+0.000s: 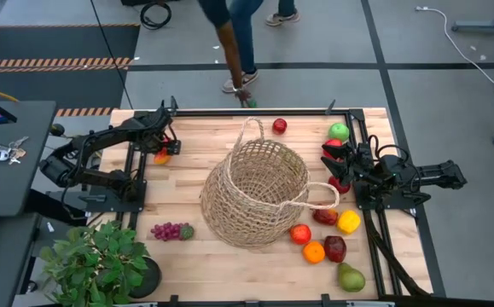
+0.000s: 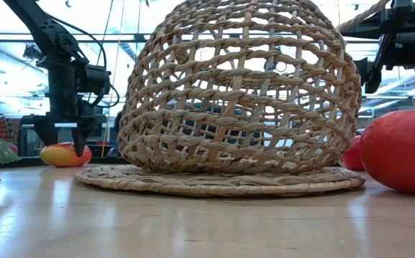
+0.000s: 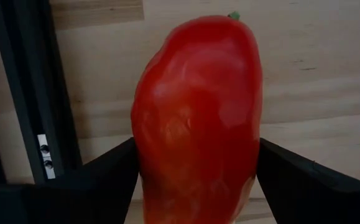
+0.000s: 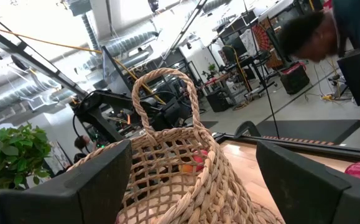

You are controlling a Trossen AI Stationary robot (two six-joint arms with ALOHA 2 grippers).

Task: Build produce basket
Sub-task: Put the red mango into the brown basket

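Observation:
The tan straw basket (image 1: 255,192) stands on its flat base mid-table, handles up. My left gripper (image 1: 163,147) points down at the far left over a red and yellow fruit (image 3: 195,118) that lies on the table. Its fingers are at the fruit, one at each side. My right gripper (image 1: 342,166) hangs open and raised at the table's right, facing the basket (image 4: 167,174). More produce lies around: a red apple (image 1: 279,126), a green apple (image 1: 339,130), purple grapes (image 1: 171,230), an orange (image 1: 313,251), a yellow pepper (image 1: 348,222) and a pear (image 1: 350,277). My left gripper comes from above, pointing down, with one finger (image 3: 114,168) at each long side (image 3: 143,155) of the red and yellow fruit. In the wrist view the finger edges meet the fruit's outline, but I cannot tell whether they touch it. The fruit (image 2: 65,154) rests on the table.
A potted green plant (image 1: 101,264) stands at the near left corner. Black frame rails (image 1: 136,170) run along the table's left and right sides. Dark red fruits (image 1: 335,248) lie near the right arm. A person reaches a hand (image 1: 245,89) down just beyond the far edge.

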